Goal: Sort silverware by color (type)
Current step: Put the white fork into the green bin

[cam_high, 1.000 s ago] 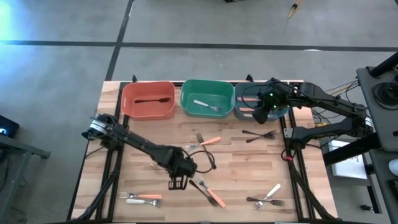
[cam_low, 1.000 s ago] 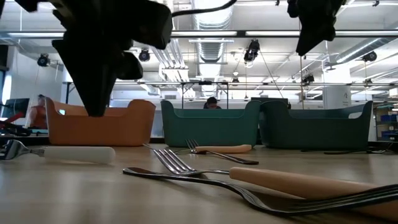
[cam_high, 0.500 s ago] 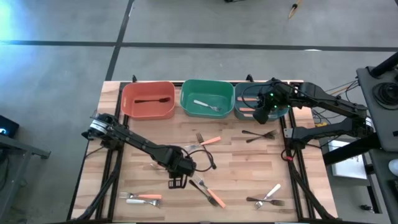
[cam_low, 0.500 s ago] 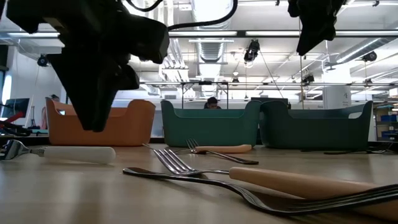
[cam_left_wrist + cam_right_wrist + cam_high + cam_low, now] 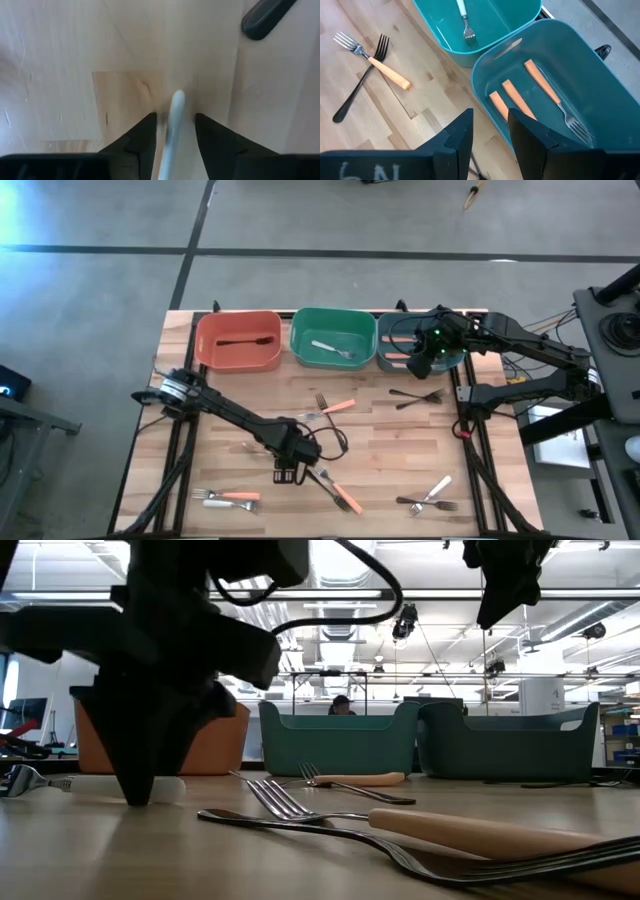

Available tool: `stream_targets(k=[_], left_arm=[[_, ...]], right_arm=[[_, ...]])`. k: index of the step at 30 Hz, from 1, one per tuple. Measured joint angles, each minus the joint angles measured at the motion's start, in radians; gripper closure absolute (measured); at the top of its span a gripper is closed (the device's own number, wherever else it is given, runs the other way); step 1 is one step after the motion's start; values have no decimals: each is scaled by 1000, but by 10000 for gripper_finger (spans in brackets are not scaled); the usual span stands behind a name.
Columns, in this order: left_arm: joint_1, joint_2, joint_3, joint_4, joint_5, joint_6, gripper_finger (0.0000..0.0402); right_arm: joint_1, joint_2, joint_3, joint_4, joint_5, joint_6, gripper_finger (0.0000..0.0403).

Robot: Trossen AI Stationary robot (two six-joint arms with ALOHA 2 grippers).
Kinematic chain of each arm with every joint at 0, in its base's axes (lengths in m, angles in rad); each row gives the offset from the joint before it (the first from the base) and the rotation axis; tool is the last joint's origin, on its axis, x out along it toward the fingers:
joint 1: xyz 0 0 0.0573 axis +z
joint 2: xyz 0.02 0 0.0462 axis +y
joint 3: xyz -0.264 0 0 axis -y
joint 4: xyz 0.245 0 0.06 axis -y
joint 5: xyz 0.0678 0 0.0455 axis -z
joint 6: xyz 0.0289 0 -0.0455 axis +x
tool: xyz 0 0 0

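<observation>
Now left gripper (image 5: 172,131) astride white fork (image 5: 172,120).

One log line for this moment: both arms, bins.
left gripper: low at table, jaws astride white fork handle | right gripper: open above teal bin | teal bin: three orange forks

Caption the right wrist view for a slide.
Right gripper hovers open over the teal bin holding three orange-handled forks.

A robotics lab or industrial workshop: a pale butcher-block wooden table (image 5: 380,440) on a black metal frame stands on a grey concrete floor (image 5: 100,300) crossed by dark lines, and beyond it an open ceiling of silver ducts (image 5: 335,575), strip lights and distant workstations.
</observation>
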Motion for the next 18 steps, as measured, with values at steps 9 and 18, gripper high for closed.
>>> stream_targets(k=[9,18], left_arm=[[4,53,62,-63,46,-8,387],[56,-28,145,-174,55,39,390]], right_arm=[[0,0,0,0,1,1,289],[0,0,0,0,18,0,289]])
